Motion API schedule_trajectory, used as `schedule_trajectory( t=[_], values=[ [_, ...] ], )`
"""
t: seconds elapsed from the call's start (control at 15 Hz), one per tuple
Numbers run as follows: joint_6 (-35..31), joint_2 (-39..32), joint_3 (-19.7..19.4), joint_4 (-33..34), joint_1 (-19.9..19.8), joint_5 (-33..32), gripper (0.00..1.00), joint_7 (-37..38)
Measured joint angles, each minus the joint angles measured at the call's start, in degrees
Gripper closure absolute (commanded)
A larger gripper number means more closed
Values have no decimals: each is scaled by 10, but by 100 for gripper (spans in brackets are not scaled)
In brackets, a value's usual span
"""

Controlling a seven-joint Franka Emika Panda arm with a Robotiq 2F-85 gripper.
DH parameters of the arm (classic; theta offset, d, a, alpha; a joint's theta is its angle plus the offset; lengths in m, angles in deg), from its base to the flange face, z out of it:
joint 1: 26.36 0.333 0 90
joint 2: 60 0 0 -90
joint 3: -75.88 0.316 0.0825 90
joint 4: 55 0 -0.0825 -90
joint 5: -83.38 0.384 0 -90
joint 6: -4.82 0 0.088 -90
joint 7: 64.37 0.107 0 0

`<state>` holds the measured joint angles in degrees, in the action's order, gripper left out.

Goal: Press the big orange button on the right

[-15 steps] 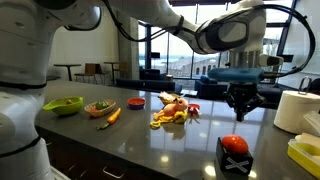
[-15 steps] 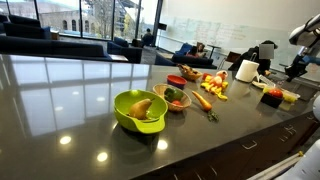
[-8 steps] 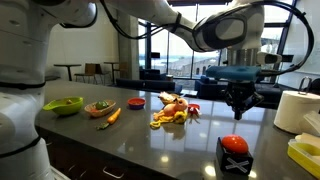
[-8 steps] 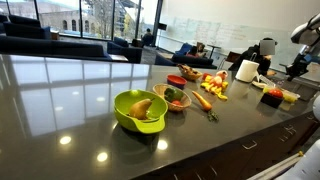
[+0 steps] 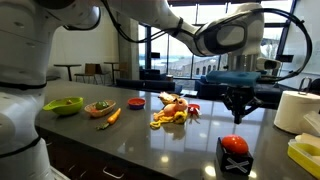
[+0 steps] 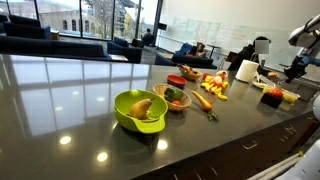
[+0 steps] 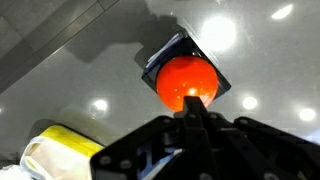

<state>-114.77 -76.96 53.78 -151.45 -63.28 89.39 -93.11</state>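
Note:
The big orange button (image 5: 233, 144) is a domed orange-red cap on a small black box with a white X on its front, near the counter's front edge. It also shows in an exterior view (image 6: 272, 90) and in the wrist view (image 7: 187, 82). My gripper (image 5: 240, 116) hangs in the air above and a little behind the button, not touching it. In the wrist view its fingers (image 7: 192, 103) are pressed together and empty, with the tip overlapping the button's lower edge.
A paper towel roll (image 5: 295, 110) and a yellow container (image 5: 305, 152) stand beside the button. Toy food (image 5: 172, 110), a small red bowl (image 5: 136, 103), a food bowl (image 5: 100, 108) and a green bowl (image 5: 63, 104) lie along the dark counter (image 5: 150, 145).
My gripper has shifted very slightly; the scene otherwise looks the same.

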Motion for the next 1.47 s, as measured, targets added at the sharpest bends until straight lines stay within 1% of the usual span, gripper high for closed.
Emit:
schedule_trajectory(
  t=[0.8, 1.2, 1.47],
  values=[
    [-7, -79, 17, 30, -4, -1, 100, 2],
    [-4, -83, 23, 40, -9, -4, 100, 1],
    [-7, -61, 38, 40, -1, -28, 100, 0]
  ],
)
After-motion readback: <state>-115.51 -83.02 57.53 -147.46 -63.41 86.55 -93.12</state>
